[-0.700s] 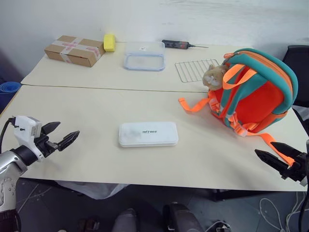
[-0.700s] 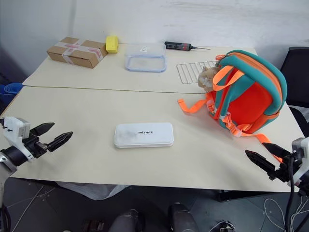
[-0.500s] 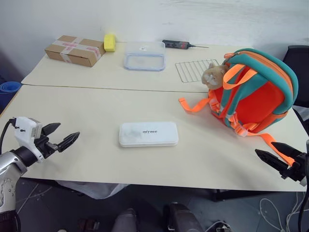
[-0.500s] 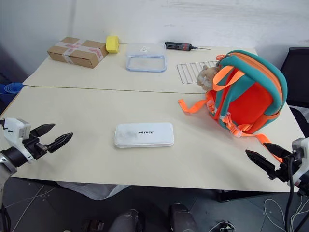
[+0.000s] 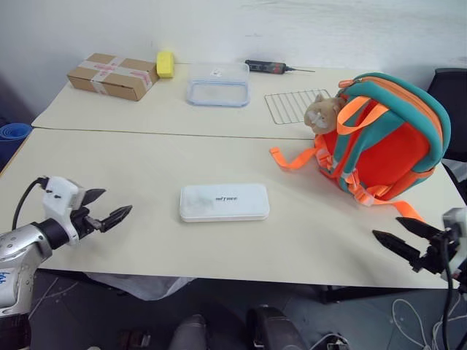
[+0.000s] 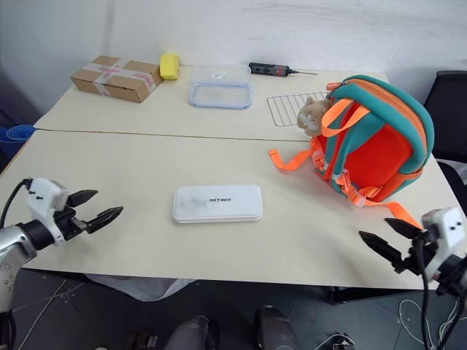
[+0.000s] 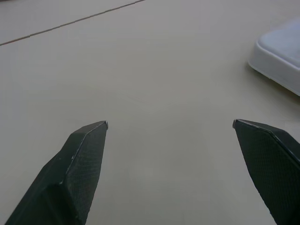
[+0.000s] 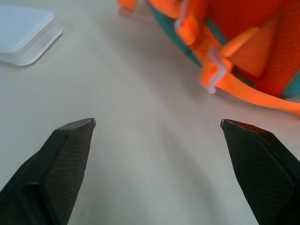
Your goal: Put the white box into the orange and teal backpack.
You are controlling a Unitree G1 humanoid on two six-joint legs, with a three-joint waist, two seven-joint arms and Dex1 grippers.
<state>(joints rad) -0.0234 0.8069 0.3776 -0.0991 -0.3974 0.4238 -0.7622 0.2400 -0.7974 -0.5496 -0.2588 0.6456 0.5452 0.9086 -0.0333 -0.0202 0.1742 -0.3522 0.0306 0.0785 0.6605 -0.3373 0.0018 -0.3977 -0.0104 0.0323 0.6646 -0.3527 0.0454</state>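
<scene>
The white box [image 5: 224, 202] lies flat in the middle of the near cream table, small dark lettering on its lid; a corner of it shows in the left wrist view [image 7: 281, 61]. The orange and teal backpack [image 5: 387, 138] stands upright at the right, a tan plush toy [image 5: 322, 113] on its upper left and orange straps trailing over the table. My left gripper [image 5: 109, 206] hovers open over the table's front left, well left of the box. My right gripper [image 5: 401, 237] is open near the front right edge, just below the backpack's trailing strap [image 8: 253, 96].
On the far table sit a brown taped cardboard box [image 5: 112, 75], a yellow block [image 5: 166, 63], a clear lidded container [image 5: 217, 84], a dark tool [image 5: 271, 68] and a wire rack [image 5: 295, 105]. A black chair [image 5: 451, 102] stands at the right.
My left gripper has moved right, toward the box. My right gripper has shifted left and slightly farther over the table's front edge. Box and backpack have not moved.
</scene>
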